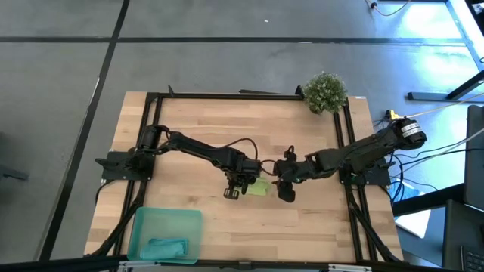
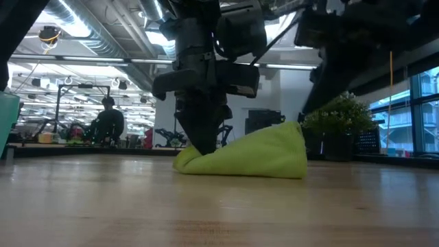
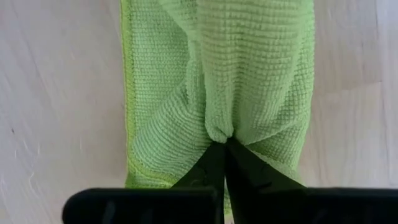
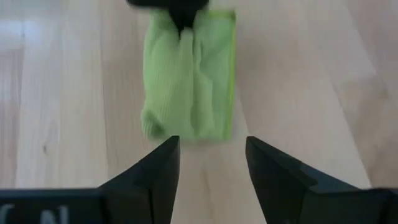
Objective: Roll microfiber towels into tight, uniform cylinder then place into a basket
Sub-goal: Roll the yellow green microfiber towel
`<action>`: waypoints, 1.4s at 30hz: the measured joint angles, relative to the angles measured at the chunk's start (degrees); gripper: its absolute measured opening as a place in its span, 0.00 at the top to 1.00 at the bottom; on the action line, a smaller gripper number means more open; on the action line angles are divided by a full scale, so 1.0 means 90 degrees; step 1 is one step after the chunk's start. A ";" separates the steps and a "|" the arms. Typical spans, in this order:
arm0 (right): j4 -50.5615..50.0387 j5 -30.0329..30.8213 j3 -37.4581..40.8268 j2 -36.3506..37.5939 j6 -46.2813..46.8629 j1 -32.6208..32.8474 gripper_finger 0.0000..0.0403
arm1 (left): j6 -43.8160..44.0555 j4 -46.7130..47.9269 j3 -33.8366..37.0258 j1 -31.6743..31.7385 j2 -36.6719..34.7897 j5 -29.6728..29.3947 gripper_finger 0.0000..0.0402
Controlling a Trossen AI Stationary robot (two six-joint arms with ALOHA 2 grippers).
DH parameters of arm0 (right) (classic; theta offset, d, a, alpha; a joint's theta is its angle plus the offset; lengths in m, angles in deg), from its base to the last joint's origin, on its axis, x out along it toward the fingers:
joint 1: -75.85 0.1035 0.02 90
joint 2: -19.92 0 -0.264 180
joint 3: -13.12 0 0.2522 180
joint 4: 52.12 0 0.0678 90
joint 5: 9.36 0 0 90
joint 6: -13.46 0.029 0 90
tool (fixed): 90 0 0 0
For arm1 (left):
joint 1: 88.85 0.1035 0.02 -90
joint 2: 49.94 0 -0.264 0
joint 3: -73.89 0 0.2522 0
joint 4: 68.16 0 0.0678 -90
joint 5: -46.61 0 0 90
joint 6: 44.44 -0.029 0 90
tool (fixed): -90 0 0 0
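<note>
So the left gripper (image 3: pixel 225 144) is pinched completely shut on one end of the lime towel (image 3: pixel 249 81), fingertips meeting right on a little gathered tuck of fabric. In the low view that end is pressed down at the table (image 1: pixel 212 121) while the other end of the cloth bunches up higher, so it looks more like a lumpy wedge than a cylinder.

The right gripper (image 4: pixel 210 155) sits just beside the opposite end of the same towel with its fingers partly open and nothing between them. From its own camera the cloth lies just ahead of the fingertips, not touching as far as I can tell.

The lime towel itself is around the middle of the table, folded or loosely rolled into a narrow strip a few layers thick. I'd call that roll half-done at best: not tight, not even.

Further out, the basket (image 1: pixel 144 227) is at the near left corner, well apart from the action, and the teal towel (image 1: pixel 166 248) is already lying in it. Can't tell how neatly that one's rolled.

So my read: one towel down, the second still needs tightening up and then the trip over to the basket. The potted plant (image 1: pixel 326 91) at the far right corner isn't involved.
</note>
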 joint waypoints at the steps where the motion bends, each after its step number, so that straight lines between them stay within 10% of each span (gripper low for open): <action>1: 0.0207 0.0075 0.0000 -0.0050 -0.0020 0.0046 0.54 | 0.0000 0.0000 0.0000 0.0000 0.0000 0.0003 1.00; 12: 0.2115 -0.0352 -0.0002 -0.1348 -0.0688 0.0088 0.54 | 0.0003 0.0070 0.0002 0.0018 0.0000 0.0046 0.99; 42: 0.2253 -0.0226 -0.0029 -0.2562 -0.0557 -0.0312 0.54 | 0.0164 0.0302 -0.0172 0.0084 -0.0034 -0.0028 0.95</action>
